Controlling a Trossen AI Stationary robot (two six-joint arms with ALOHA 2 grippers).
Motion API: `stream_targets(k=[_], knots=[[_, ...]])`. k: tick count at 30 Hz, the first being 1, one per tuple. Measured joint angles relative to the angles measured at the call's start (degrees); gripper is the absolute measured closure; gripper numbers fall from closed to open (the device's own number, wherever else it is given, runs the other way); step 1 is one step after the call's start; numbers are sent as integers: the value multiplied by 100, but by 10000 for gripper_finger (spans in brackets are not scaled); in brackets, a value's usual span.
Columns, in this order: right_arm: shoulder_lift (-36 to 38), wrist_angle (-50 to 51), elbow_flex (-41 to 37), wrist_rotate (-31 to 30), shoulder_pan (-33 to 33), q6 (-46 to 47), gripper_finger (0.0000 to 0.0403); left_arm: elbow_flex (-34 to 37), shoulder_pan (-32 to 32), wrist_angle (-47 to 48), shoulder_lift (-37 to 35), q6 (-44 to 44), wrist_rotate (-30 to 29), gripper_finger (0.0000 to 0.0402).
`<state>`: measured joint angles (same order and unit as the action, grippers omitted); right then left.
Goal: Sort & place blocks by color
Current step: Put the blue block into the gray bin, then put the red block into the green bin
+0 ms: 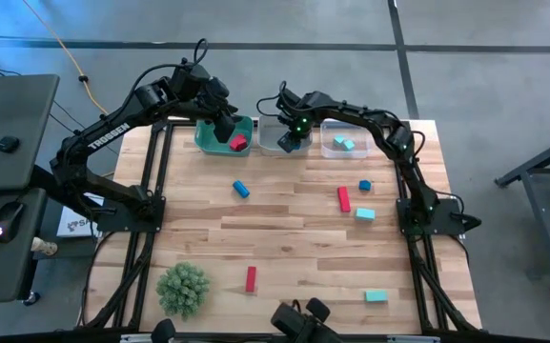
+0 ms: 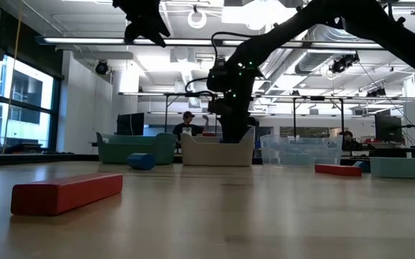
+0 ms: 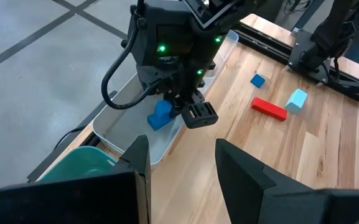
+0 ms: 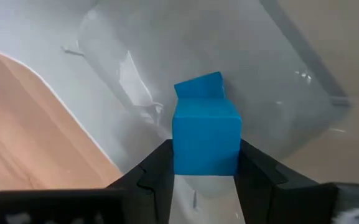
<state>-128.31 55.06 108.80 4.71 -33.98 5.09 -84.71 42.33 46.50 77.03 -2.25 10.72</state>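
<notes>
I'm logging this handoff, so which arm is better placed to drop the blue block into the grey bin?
The right arm. Its tool is releasing the blue block inside the grey bin. The left tool is open and empty above the green bin.

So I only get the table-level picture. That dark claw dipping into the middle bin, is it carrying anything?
Observer: Yes. The right claw is opening on a blue block, releasing it inside the grey bin.
Operator: And the other arm?
Observer: The left claw hangs open above the green bin.
Operator: Anything inside that one?
Observer: Two red blocks.
</notes>
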Motion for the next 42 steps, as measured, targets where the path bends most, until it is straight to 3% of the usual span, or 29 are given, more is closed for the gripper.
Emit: stream_targets(k=[4, 26, 35, 42], knots=[[0, -1, 1, -17, 0, -15, 264, 0, 0, 0, 0, 47, 2, 298], [4, 10, 0, 44, 26, -151, 253, 0, 0, 20, 0, 143, 8, 298], [4, 41, 11, 198, 28, -27, 196, 0, 0, 25, 0, 246, 0, 298], [9, 741, 725, 265, 28, 150, 192, 0, 0, 71, 0, 246, 0, 298]])
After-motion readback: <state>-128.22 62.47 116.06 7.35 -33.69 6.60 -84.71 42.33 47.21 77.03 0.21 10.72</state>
